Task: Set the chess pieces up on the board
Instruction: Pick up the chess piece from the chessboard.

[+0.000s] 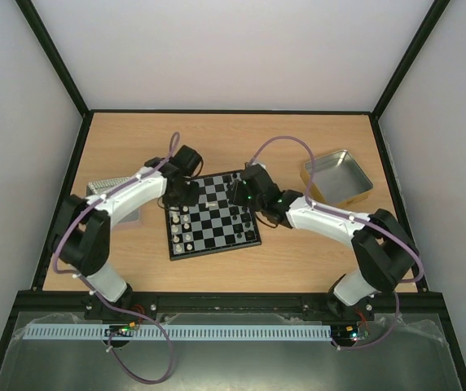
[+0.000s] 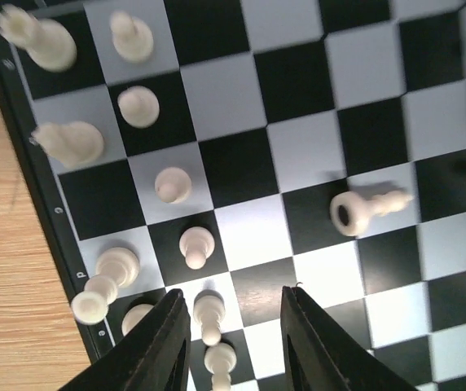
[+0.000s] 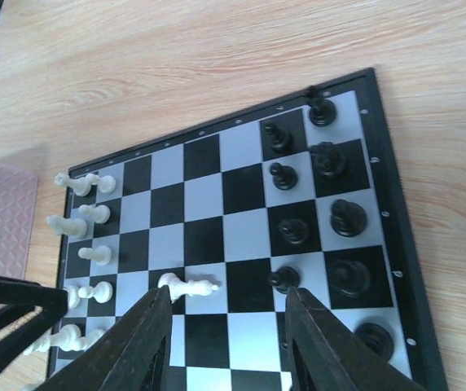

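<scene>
Over the white edge of the board (image 1: 217,232), the left gripper (image 2: 235,297) is being held unclenched around an upright white pawn (image 2: 208,309), letting it stand free; the right gripper (image 3: 229,292), likewise spread and empty, is being poised near a toppled white piece (image 2: 363,210), probably for righting

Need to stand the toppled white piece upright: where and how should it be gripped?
I'd take the toppled white piece across its narrow stem, between base and head, coming down from above: it lies flat on its side with room on both flanks.
</scene>
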{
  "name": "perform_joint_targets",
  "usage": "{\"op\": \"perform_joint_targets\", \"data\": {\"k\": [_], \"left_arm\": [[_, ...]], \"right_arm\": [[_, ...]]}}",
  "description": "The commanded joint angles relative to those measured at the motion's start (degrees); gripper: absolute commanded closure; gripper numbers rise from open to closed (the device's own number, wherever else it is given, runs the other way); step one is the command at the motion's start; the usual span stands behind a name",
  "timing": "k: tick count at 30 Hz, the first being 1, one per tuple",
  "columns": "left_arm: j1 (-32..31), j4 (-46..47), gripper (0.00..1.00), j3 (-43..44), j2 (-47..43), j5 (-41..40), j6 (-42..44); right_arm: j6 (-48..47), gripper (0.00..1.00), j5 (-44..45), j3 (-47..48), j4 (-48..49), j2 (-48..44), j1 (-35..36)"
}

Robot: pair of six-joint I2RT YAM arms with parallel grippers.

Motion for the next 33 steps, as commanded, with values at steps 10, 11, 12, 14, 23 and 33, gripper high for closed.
{"op": "perform_joint_targets", "data": {"k": [10, 11, 12, 14, 23, 33], "left_arm": [[8.87, 14.94, 0.58, -13.75, -25.4, -2.16, -5.34], [9.99, 15.74, 0.57, -15.26, -26.78, -1.58, -5.36], [11.13, 16.4, 0.57, -16.33, -27.93, -0.72, -5.38], [12.84, 17.73, 0.56, -18.05, -29.4, 1.64, -5.03], [15.61, 19.42, 0.57, -20.55, -28.8, 7.51, -2.71], [16.53, 19.87, 0.58, -21.07, -29.55, 8.52, -2.35]], "right_arm": [[-3.56, 0.6, 3.52, 20.43, -14.25, 17.56, 5.86], [-3.3, 0.6, 4.39, 21.75, -15.37, 18.89, 6.11], [-3.07, 0.59, 5.26, 23.75, -16.59, 20.1, 6.25], [-2.67, 0.59, 6.56, 26.95, -19.59, 23.33, 6.48], [-1.61, 0.6, 11.21, 36.19, -28.31, 31.82, 8.0], [-3.0, 0.62, 10.94, 40.14, -32.34, 35.6, 9.7]]}}
